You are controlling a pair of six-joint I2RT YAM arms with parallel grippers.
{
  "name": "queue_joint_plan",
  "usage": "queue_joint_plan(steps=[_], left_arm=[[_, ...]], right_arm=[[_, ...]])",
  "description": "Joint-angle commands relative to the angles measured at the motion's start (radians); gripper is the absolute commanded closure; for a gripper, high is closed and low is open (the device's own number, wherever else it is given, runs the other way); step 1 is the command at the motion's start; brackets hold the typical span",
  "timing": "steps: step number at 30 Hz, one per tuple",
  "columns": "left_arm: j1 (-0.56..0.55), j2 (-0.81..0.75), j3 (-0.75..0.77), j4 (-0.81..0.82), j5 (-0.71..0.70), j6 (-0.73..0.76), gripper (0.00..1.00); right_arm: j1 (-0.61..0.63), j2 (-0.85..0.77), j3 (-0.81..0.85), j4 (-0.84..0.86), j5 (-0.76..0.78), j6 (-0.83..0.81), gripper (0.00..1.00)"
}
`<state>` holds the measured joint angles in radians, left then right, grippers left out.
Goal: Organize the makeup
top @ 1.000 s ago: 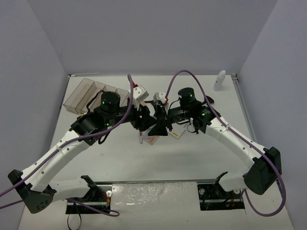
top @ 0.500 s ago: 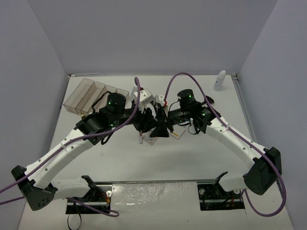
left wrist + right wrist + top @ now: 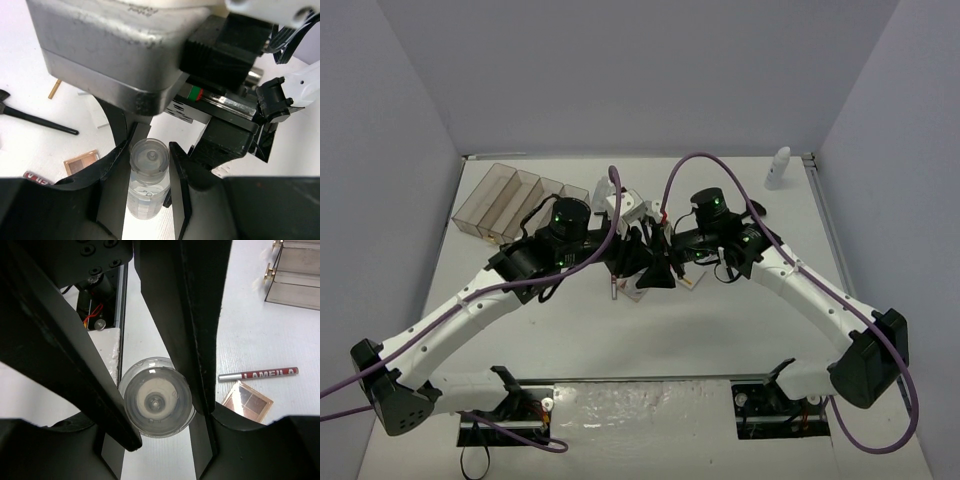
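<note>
My two grippers meet at the table's middle on one clear bottle. In the left wrist view the left gripper (image 3: 150,155) has both fingers pressed against the cap of the clear bottle (image 3: 145,200). In the right wrist view the right gripper (image 3: 162,420) holds the same bottle (image 3: 157,402), seen end-on, between its fingers. From above, the left gripper (image 3: 642,262) and right gripper (image 3: 662,262) hide the bottle. Below them on the table lie a square pink-brown palette (image 3: 247,402), a red pencil (image 3: 260,374) and a black brush (image 3: 40,122).
The clear organizer tray (image 3: 515,195) stands at the back left; it also shows in the right wrist view (image 3: 295,275). A white bottle (image 3: 778,167) stands at the far right back edge. A white square pad (image 3: 690,283) lies under the right wrist.
The left arm has moved slightly right, and its fingers have closed on the bottle. The right arm has barely moved.
</note>
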<state>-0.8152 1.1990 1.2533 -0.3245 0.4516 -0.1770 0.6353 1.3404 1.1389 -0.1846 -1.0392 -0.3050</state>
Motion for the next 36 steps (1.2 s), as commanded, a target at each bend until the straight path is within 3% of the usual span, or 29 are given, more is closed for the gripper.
queue_joint_plan(steps=[1, 5, 7, 9, 15, 20, 26, 31, 36], left_arm=[[-0.022, -0.046, -0.033, 0.126, -0.021, -0.033, 1.00], [-0.021, -0.092, -0.062, 0.130, -0.142, -0.015, 1.00], [-0.019, -0.118, -0.075, 0.134, -0.215, -0.009, 1.00], [-0.015, -0.137, -0.095, 0.137, -0.262, -0.006, 1.00], [0.033, -0.177, -0.131, 0.136, -0.438, 0.017, 1.00], [0.202, -0.163, -0.137, 0.178, -0.610, 0.008, 1.00], [0.483, -0.042, -0.164, 0.481, -0.785, 0.011, 1.00], [0.698, 0.188, -0.116, 0.706, -0.768, -0.033, 1.00], [0.798, 0.413, -0.034, 0.948, -0.777, -0.040, 1.00]], right_arm=[[0.009, -0.057, 0.026, 0.115, 0.040, -0.006, 0.69], [0.006, -0.064, 0.003, 0.115, 0.096, 0.000, 0.21], [0.006, -0.067, -0.011, 0.116, 0.145, 0.003, 0.07], [0.006, -0.069, -0.017, 0.110, 0.184, 0.004, 0.00], [-0.008, -0.088, -0.055, 0.101, 0.329, 0.043, 0.00], [-0.011, -0.146, -0.126, 0.102, 0.522, 0.115, 0.00], [-0.013, -0.221, -0.185, 0.112, 0.795, 0.240, 0.00], [-0.014, -0.294, -0.226, 0.135, 0.945, 0.336, 0.00], [-0.014, -0.357, -0.288, 0.167, 1.004, 0.362, 0.00]])
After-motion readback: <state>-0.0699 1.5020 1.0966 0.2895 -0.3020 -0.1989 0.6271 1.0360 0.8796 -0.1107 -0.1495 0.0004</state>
